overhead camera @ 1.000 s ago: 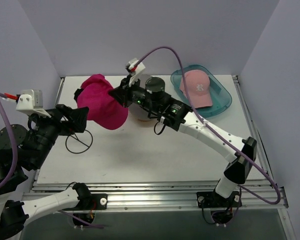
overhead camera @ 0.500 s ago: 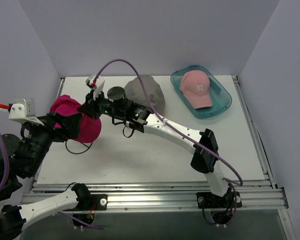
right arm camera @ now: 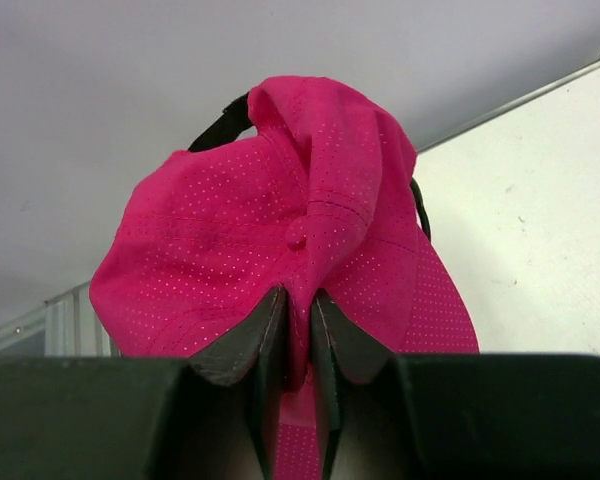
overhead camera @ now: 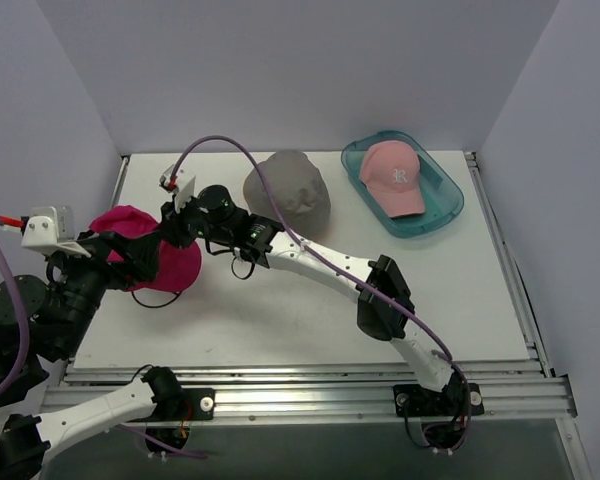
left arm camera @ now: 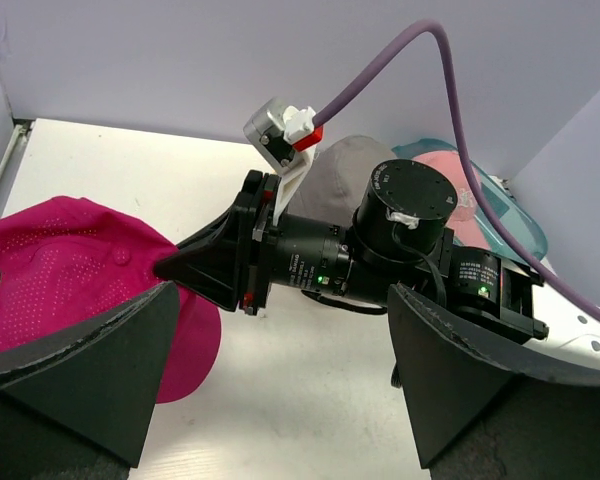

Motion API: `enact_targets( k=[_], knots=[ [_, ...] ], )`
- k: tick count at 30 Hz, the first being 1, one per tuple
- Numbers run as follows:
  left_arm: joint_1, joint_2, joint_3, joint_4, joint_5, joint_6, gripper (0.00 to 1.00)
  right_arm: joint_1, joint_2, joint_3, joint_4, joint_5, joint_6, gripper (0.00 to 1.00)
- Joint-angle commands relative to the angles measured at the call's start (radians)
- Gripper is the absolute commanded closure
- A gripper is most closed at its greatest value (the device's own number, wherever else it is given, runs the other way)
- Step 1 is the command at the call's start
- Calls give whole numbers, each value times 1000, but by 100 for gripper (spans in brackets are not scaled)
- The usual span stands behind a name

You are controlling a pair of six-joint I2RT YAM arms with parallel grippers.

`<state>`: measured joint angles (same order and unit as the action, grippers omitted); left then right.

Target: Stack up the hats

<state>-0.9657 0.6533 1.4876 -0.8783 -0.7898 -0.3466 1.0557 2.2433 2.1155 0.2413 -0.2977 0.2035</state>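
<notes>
Looking down from above, the right gripper (overhead camera: 172,232) is reaching across to the left side of the table (overhead camera: 280,310) and is pinching the magenta cap (overhead camera: 155,265). The left gripper (overhead camera: 130,255) is sitting just beside that cap. The grey hat (overhead camera: 287,190) is lying near the far middle. The pale pink cap (overhead camera: 393,178) is resting in a blue tray (overhead camera: 435,215) at the far right.

From the left wrist, the left fingers (left arm camera: 80,370) are standing wide apart and gripping nothing. The magenta cap is hanging in the air at the left, and the right gripper's tips are touching it.

From the right wrist, the right fingers (right arm camera: 245,340) are squeezing tight on a fold of the magenta cap, which is filling the middle of the view.
</notes>
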Motion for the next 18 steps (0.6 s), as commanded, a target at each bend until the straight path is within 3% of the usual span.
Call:
enact_targets(
  k=[1,11,13,14,17,18],
  knots=[
    [-1,38,-4,35,-46,21,6,7,10,67,29,15,-21,87],
    [1,129,54,76,-77,21,6,6,108,234,-4,25,-3,87],
    [1,155,60,78,-78,20,6,6,121,245,0,6,0,79],
    [2,164,65,82,-86,20,6,7,122,242,-5,5,1,70],
    [7,210,83,90,-97,31,6,6,107,209,-13,5,-6,56],
    [16,238,92,91,-95,34,6,6,84,192,-10,8,-9,54]
  ],
)
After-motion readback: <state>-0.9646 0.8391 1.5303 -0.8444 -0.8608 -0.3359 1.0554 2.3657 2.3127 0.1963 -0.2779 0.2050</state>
